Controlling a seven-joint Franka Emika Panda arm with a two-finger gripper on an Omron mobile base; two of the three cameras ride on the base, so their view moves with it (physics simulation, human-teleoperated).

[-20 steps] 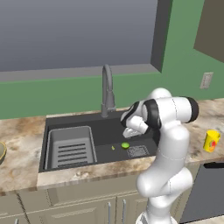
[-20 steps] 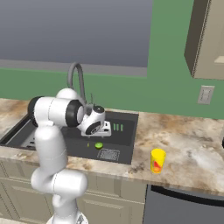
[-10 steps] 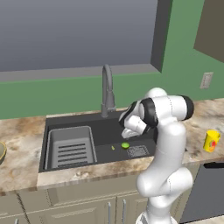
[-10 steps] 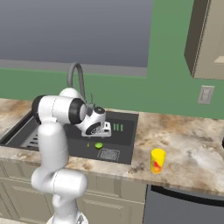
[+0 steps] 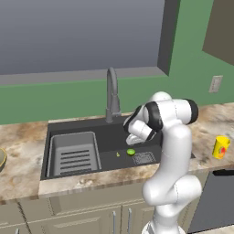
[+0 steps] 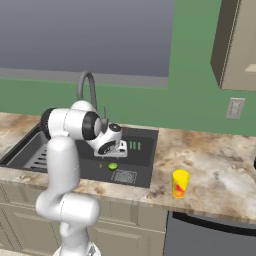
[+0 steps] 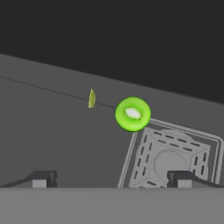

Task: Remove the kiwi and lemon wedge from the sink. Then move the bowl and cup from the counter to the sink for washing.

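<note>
Dark grey sink [image 5: 82, 130] floor, bright-green kiwi [image 7: 132, 114] slice beside drain, pale lemon wedge [image 7: 91, 98] near, gripper [image 7: 111, 178] wide, empty

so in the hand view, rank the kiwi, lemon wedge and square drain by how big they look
1. square drain, largest, though it lies farther from the camera than the kiwi
2. kiwi
3. lemon wedge, smallest, a thin sliver

We are in a simulated kitchen: a dark sink [image 5: 77, 137] set into the marbled counter [image 6: 210, 165], tan cabinets [image 5: 87, 215] beneath the sink.
</note>
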